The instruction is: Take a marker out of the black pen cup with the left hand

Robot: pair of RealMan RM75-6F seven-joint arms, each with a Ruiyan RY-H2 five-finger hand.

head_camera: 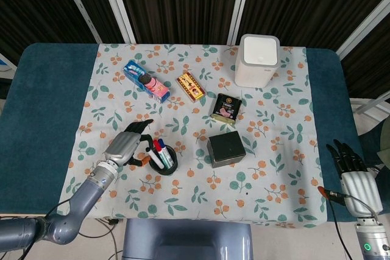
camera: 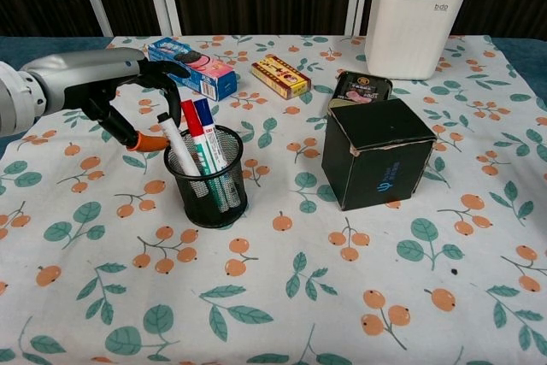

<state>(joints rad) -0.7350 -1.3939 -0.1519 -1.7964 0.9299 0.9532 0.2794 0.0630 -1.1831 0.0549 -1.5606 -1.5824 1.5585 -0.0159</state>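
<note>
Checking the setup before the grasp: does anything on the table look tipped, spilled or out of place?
Nothing is spilled or broken. The black pen cup stands upright with its markers leaning inside. The only slight oddity is the black box, which sits turned at an angle to the table edge, with scuffed corners.

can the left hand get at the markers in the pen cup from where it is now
Probably yes: the left hand hovers right beside the black pen cup, and the markers stick up above its rim with nothing blocking them.
</note>
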